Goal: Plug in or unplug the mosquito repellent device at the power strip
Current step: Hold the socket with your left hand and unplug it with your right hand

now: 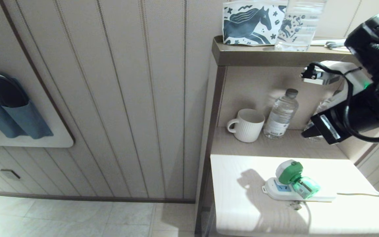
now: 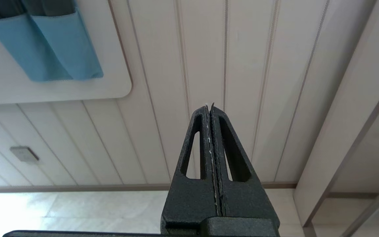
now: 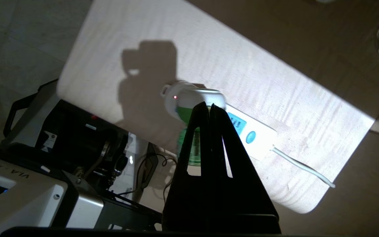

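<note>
My right gripper (image 3: 209, 107) hangs in the air above the white table, its two black fingers pressed flat together with nothing between them. In the head view its arm (image 1: 367, 98) reaches in from the right, at the height of the shelf niche and well clear of the tabletop. My left gripper (image 2: 210, 107) is closed just as tightly and empty, and points at the striped wall panelling (image 1: 127, 98) away from the work, near a wall board carrying blue slipper pockets (image 1: 15, 112).

The white table (image 1: 242, 210) is brightly lit. The power strip (image 1: 276, 189) lies flat on it towards the right, with one light-blue socket panel showing at its left end, and its thin white cord (image 1: 360, 194) runs off towards the table's right edge. The mosquito repellent device (image 1: 291, 176) sits on the strip, plugged in, its white and green head raised and its translucent green bottle lying along the strip. In my right wrist view a small red light glows on its white head.

Behind the table, in the niche, a white ribbed mug (image 1: 247, 125) stands just beside a clear water bottle (image 1: 281, 113). On the ledge above stand a pouch printed with horses (image 1: 252, 23) and a second clear bottle (image 1: 299, 26).
</note>
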### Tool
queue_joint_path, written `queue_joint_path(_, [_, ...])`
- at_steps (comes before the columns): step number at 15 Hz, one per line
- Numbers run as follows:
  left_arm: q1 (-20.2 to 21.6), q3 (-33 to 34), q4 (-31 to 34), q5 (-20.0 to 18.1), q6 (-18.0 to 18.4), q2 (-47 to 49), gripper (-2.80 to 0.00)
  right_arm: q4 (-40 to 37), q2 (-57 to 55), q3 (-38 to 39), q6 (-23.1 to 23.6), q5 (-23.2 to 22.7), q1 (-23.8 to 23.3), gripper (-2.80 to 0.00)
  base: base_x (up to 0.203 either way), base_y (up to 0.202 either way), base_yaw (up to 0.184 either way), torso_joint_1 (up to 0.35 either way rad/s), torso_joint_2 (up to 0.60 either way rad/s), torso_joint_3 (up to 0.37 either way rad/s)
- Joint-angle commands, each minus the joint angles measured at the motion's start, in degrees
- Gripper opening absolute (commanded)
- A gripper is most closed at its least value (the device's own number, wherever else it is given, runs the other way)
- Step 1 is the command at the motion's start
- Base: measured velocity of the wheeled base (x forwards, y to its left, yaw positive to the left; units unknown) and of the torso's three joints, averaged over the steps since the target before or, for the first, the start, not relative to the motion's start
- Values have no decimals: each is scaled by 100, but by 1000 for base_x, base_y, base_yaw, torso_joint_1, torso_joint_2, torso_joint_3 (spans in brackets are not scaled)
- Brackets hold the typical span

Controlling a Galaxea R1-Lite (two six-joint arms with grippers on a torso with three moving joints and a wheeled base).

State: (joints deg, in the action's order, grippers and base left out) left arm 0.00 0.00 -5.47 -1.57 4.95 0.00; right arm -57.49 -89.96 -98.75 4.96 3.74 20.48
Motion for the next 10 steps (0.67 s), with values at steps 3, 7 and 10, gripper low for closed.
queue_joint_path(3, [0,0,-6,-1,6,0,-280,-85,641,218,20,19,110,-280,0,0,0,0,0,0])
queue_joint_path(7, [0,0,-6,-9,-2,0,-280,-87,1545,645,31,125,117,-280,0,0,0,0,0,0])
queue_joint_path(10, [0,0,-6,-1,6,0,-280,-87,2452,1036,33,303,81,-280,0,0,0,0,0,0])
